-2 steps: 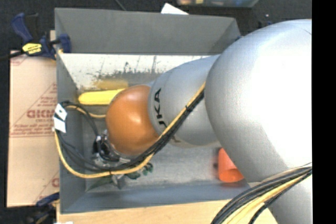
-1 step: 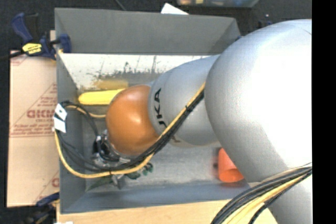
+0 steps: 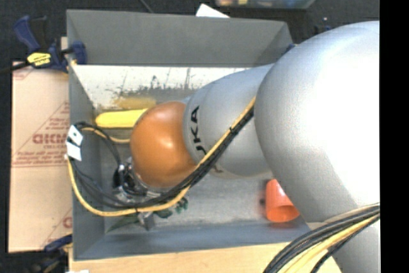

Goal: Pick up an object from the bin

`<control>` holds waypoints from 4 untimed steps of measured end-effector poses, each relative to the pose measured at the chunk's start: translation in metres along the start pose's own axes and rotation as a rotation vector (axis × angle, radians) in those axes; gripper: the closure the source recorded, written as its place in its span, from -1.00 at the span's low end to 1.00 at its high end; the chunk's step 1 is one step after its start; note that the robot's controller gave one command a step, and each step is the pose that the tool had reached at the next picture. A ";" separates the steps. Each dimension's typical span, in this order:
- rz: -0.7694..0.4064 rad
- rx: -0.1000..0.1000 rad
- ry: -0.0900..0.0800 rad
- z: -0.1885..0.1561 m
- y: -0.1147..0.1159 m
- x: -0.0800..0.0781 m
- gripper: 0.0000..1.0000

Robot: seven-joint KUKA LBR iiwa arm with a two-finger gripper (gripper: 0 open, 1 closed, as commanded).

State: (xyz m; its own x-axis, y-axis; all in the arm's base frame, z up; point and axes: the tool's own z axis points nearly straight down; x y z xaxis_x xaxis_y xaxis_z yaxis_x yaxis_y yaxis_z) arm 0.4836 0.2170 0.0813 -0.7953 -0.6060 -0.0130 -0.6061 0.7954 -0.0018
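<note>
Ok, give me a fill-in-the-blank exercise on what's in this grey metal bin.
The small cone-shaped thing in the grey metal bin's lower right corner is ____.
The long rounded thing beside the arm's orange wrist cover is ____.
The gripper is down in the bin's ____ half in this view.
Missing: orange, yellow, left.

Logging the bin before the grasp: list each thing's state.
Long yellow plastic piece: lying flat, left rear, not grasped.
Orange plastic cone: resting on the floor, front right, not grasped.
Grey metal bin: open, silver arm reaching inside.
</note>
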 end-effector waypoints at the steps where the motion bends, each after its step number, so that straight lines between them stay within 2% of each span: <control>1: 0.002 0.001 -0.005 -0.013 -0.001 -0.001 1.00; 4: 0.009 0.002 -0.005 -0.063 -0.002 -0.002 1.00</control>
State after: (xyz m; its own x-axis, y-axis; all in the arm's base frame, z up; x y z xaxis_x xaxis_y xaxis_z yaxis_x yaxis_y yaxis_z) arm 0.4857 0.2157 0.1443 -0.8005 -0.5991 -0.0181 -0.5991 0.8007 -0.0038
